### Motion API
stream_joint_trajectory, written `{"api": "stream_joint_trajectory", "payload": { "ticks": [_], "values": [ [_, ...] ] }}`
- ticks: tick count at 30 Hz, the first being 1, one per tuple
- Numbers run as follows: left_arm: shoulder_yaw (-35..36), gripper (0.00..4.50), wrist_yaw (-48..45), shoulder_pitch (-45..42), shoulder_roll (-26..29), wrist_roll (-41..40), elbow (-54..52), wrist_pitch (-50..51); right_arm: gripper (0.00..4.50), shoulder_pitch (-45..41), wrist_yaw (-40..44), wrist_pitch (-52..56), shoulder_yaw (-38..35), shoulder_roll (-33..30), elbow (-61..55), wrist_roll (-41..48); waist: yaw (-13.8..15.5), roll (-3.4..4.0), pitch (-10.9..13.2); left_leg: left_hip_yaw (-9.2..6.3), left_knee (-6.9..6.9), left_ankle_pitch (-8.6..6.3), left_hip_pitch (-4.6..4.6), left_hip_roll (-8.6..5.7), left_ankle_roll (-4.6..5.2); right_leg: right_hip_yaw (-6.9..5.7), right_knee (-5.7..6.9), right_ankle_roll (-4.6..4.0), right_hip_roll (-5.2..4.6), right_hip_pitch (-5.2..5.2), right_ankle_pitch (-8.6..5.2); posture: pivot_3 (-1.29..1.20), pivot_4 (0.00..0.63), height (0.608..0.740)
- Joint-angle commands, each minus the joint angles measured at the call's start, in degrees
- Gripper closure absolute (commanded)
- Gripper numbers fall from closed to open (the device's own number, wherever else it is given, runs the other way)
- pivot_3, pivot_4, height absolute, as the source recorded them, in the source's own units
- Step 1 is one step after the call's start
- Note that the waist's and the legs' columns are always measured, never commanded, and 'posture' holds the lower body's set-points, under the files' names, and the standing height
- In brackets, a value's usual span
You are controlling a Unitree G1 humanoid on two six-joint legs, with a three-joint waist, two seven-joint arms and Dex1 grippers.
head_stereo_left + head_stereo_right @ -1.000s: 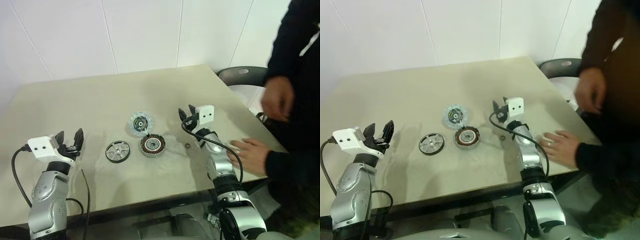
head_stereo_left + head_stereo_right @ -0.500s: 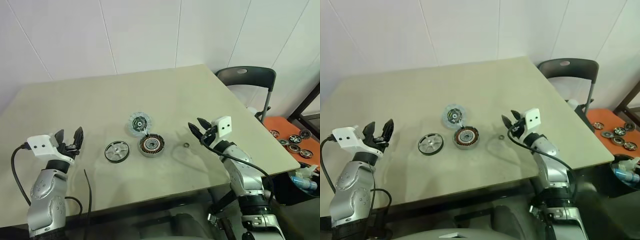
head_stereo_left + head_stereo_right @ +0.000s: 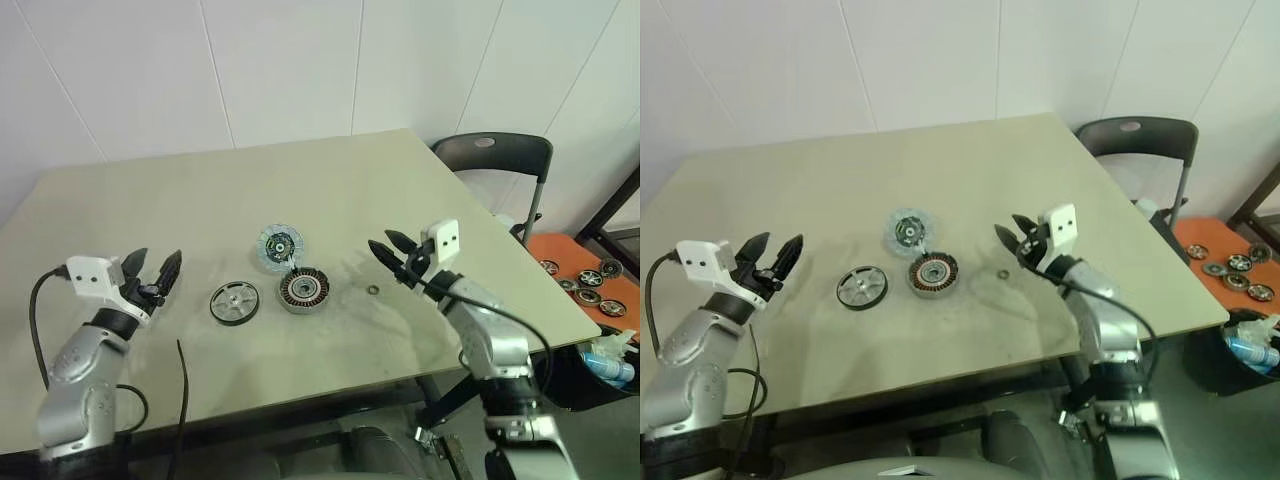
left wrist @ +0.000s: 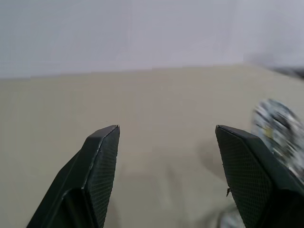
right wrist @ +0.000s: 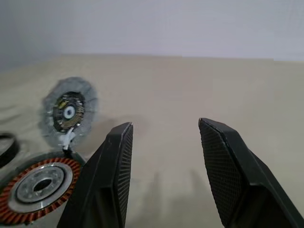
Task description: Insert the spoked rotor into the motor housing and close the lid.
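Observation:
The spoked rotor [image 3: 235, 302] lies flat on the beige table [image 3: 200, 200], black rim and silver spokes. Just to its right sits the motor housing [image 3: 304, 291] with its copper windings. The pale lid [image 3: 281, 245] lies behind the housing, nearly touching it. My left gripper [image 3: 155, 277] is open, hovering to the left of the rotor. My right gripper [image 3: 392, 258] is open, hovering to the right of the housing. The right wrist view shows the housing [image 5: 40, 191] and lid [image 5: 69, 111] ahead of its fingers.
A small metal ring [image 3: 372, 291] lies on the table between the housing and my right gripper. A dark chair [image 3: 495, 160] stands past the table's right edge. More rotor parts [image 3: 590, 275] lie on an orange surface at far right.
The person who was at the right a second ago is gone. My left gripper moved right toward the rotor. My right gripper shifted slightly left and up over the last half second.

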Motion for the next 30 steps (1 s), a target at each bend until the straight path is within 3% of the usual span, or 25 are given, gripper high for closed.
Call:
{"api": "stream_joint_trajectory", "payload": {
  "ticks": [1, 6, 12, 20, 30],
  "values": [
    [-2.71, 1.06, -12.85, -5.09, 7.76, -2.31, 3.80, 2.75, 2.25, -7.28, 12.10, 1.77, 0.88, -3.95, 5.24, 2.91, -0.01, -0.01, 0.01, 0.00, 0.00, 0.00, 0.02, 0.00, 0.00, -0.01, 0.02, 0.00, 0.00, 0.02, 0.00, 0.00, 0.000, 0.740],
    [-6.56, 1.06, -22.91, -11.74, 13.76, -5.12, 6.62, 9.24, 2.25, -11.59, 25.87, 6.23, 4.19, -8.23, 8.23, 4.21, -0.07, 0.01, 0.00, -0.02, -0.15, -0.01, -0.02, 0.01, 0.02, -0.04, -0.05, 0.05, 0.00, -0.01, 0.00, 0.00, 0.000, 0.740],
    [-9.79, 1.06, -32.11, -8.63, 17.52, -8.63, 0.71, 15.21, 2.25, -9.10, 38.00, 14.59, 8.65, -14.98, 1.25, 6.28, 0.09, 0.06, 0.03, -0.01, -0.20, -0.14, -0.14, 0.01, 0.25, -0.02, -0.04, 0.36, -0.06, -0.23, 0.04, 0.00, 0.000, 0.740],
    [-9.28, 1.06, -36.68, -0.64, 19.81, -10.45, -5.37, 18.23, 2.25, -5.63, 41.93, 16.57, 11.09, -18.98, -5.08, 5.40, 0.16, 0.06, 0.06, 0.00, -0.11, -0.20, -0.10, 0.01, 0.35, -0.04, 0.06, 0.28, -0.05, -0.17, -0.21, 0.00, 0.000, 0.740],
    [-7.40, 1.06, -36.00, -2.84, 20.20, -10.30, -4.09, 17.38, 2.25, -8.04, 40.28, 15.98, 10.75, -16.78, -3.71, 5.29, 0.04, 0.06, 0.06, 0.02, -0.05, -0.19, -0.07, 0.01, 0.33, -0.04, 0.09, 0.26, -0.04, -0.14, -0.22, 0.00, 0.000, 0.740]
  ]
}}
